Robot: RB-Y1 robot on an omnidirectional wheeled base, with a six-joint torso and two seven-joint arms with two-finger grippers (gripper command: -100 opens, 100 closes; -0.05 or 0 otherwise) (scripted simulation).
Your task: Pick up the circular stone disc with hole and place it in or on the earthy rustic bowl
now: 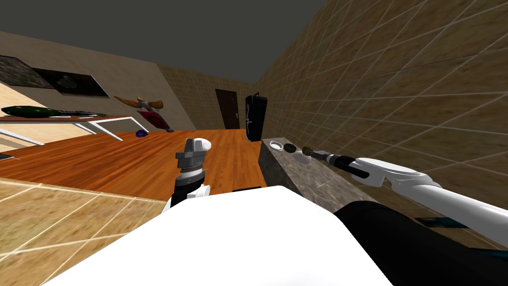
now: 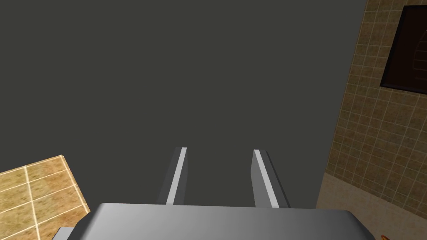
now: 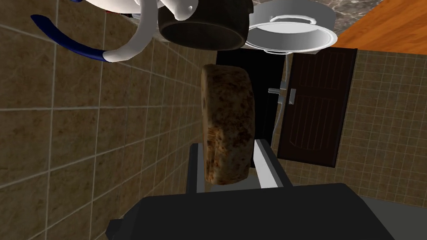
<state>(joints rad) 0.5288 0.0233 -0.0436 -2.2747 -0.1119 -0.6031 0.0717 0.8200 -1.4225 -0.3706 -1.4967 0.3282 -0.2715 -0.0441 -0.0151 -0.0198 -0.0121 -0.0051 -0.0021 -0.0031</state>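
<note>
My right jaws grip the mottled stone disc [image 3: 227, 125] edge-on above the bench's [image 1: 285, 171] far end, near the dark bowl [image 3: 200, 25], likely for release there; left jaws released, empty.

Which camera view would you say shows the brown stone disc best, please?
The right wrist view: the stone disc stands close up, edge-on, pressed between the fingers of the right pincer. The head view gives it as a small brown speck at the right arm's tip. The left wrist view faces a dark grey surface.
</note>
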